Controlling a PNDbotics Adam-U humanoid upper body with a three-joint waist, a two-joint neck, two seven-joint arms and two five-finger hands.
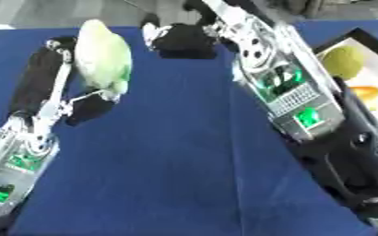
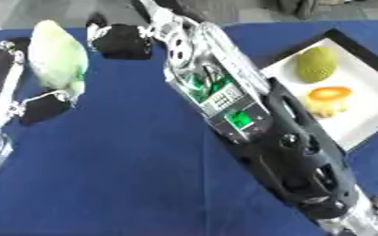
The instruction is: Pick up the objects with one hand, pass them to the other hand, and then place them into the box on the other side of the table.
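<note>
A pale green leafy cabbage [image 1: 103, 57] is held up over the blue table at the far left. My left hand [image 1: 43, 78] is shut on it, with the black palm behind it and the thumb [image 1: 91, 106] curled under its lower end. My right hand [image 1: 182, 40] has reached across to the far middle of the table. It hovers open just right of the cabbage, with a small gap between them. The box [image 2: 355, 120], white inside with a black rim, lies at the right edge of the table.
In the box lie a round green fruit [image 2: 317, 64] and an orange piece [image 2: 329, 94] with something yellowish below it. My right forearm [image 2: 240, 115] crosses the table diagonally. A blue cloth [image 1: 160, 175] covers the table.
</note>
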